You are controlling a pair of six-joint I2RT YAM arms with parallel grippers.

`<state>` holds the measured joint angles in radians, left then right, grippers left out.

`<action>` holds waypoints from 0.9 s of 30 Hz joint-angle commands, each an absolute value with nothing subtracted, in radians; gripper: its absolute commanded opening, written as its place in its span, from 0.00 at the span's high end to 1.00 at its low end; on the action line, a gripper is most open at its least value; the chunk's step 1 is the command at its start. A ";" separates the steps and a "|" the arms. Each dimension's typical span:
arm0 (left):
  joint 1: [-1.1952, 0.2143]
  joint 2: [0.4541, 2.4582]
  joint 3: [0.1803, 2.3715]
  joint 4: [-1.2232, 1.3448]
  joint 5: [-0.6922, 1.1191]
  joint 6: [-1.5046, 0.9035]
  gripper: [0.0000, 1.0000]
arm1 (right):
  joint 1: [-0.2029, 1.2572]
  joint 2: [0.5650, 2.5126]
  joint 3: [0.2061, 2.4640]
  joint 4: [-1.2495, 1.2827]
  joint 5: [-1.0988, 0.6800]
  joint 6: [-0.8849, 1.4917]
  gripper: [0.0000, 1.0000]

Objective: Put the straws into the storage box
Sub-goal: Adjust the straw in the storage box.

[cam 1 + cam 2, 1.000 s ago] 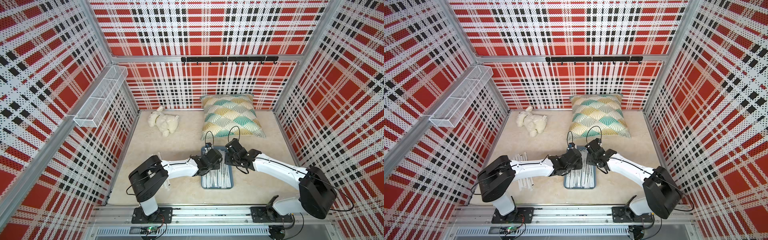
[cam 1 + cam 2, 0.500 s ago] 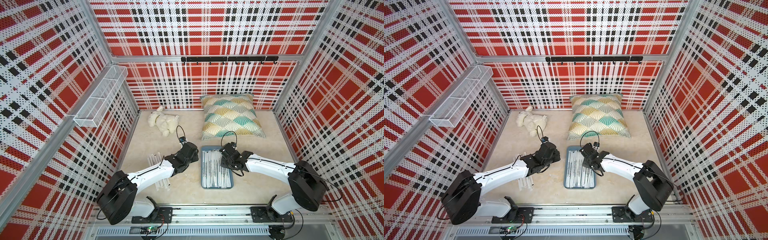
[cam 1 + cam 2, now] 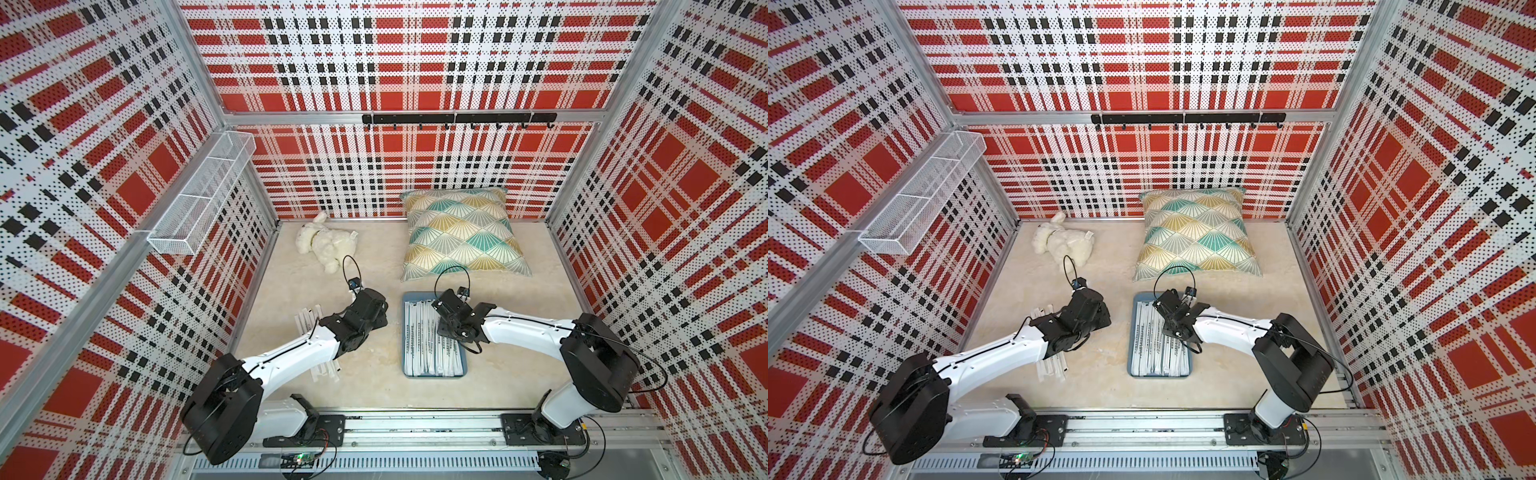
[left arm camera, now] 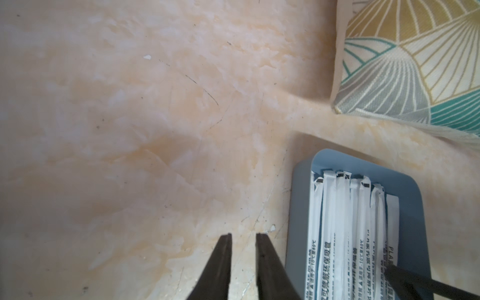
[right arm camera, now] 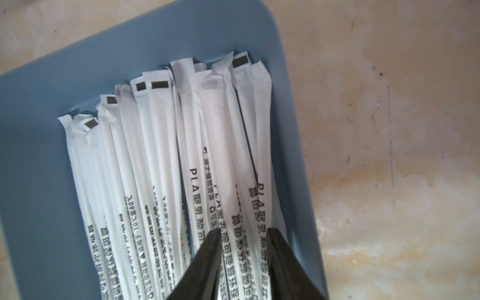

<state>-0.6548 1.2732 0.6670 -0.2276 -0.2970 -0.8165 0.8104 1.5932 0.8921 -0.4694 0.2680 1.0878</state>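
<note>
Looking down the right wrist view, you see the right tool (image 5: 244, 230) with its jaws partly apart, low over the straws (image 5: 155, 168) that lie side by side, lengthwise, in the storage box (image 5: 39, 181). Two wrappers run through the gap, and you cannot tell whether the tips touch them. Your left tool (image 4: 242, 235) is narrow, with a slim gap and nothing in it, over bare counter (image 4: 130, 117) just beside the box's left rim. In both top views, loose straws (image 3: 308, 322) lie on the counter well to the left of the box, partly hidden under the left arm (image 3: 291, 357). The box sits near the counter's middle, with a patterned cushion (image 3: 461, 232) just beyond its far end and a white plush toy (image 3: 326, 247) at the back left.
</note>
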 commanded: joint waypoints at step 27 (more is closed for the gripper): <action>-0.630 1.244 0.629 -0.247 -0.324 -0.787 0.81 | 0.877 1.761 1.057 -0.510 0.314 0.998 0.59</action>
